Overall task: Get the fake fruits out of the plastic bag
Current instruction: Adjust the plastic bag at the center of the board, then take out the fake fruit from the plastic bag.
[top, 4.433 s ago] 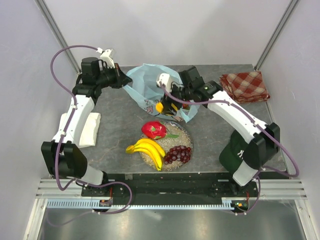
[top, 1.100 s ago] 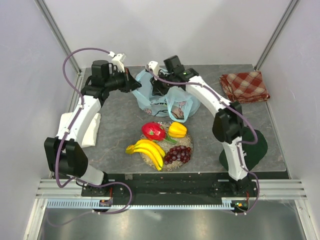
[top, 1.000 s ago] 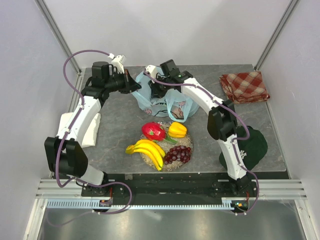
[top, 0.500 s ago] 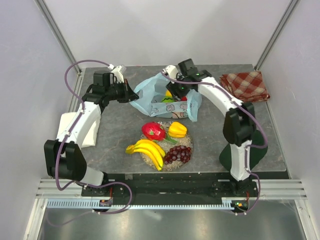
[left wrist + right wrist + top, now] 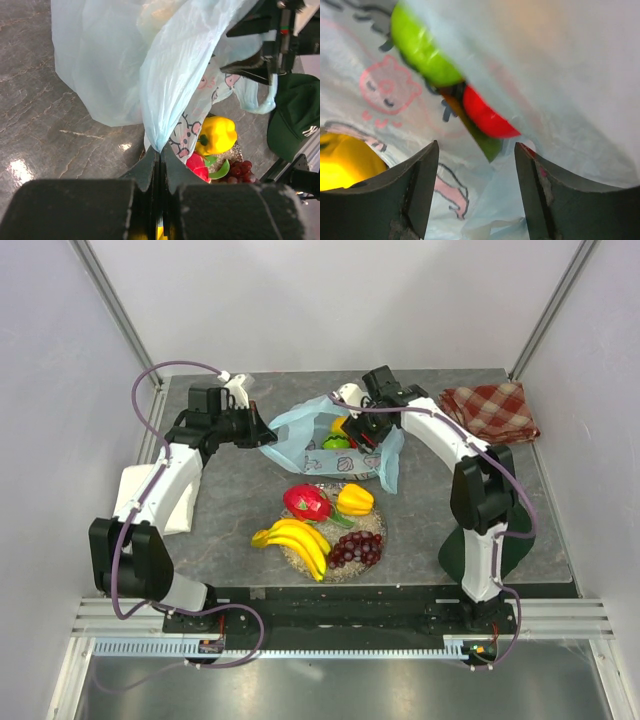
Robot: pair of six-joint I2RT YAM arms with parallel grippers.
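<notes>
The light blue plastic bag [image 5: 322, 446] lies on the table at the back, its mouth towards the right. My left gripper [image 5: 262, 430] is shut on the bag's left edge [image 5: 158, 142]. My right gripper [image 5: 360, 432] is open at the bag's mouth, holding nothing [image 5: 477, 170]. Inside the bag I see a green fruit [image 5: 420, 50], a red apple [image 5: 485, 116] and a yellow piece [image 5: 342, 162], all apart from the open fingers. On the speckled plate [image 5: 372, 516] lie the dragon fruit [image 5: 307, 501], the yellow pepper [image 5: 355, 499], the banana bunch [image 5: 296, 538] and the grapes [image 5: 356, 549].
A red checkered cloth [image 5: 490, 412] lies at the back right. A dark green cap [image 5: 500, 540] sits at the front right beside the right arm's base. A folded white cloth [image 5: 181, 498] lies under the left arm. Frame posts stand at both back corners.
The right gripper dropped the yellow pepper on the plate and returned, open, to the bag's mouth. The left gripper lowered the bag's edge, so the bag lies flatter and more open.
</notes>
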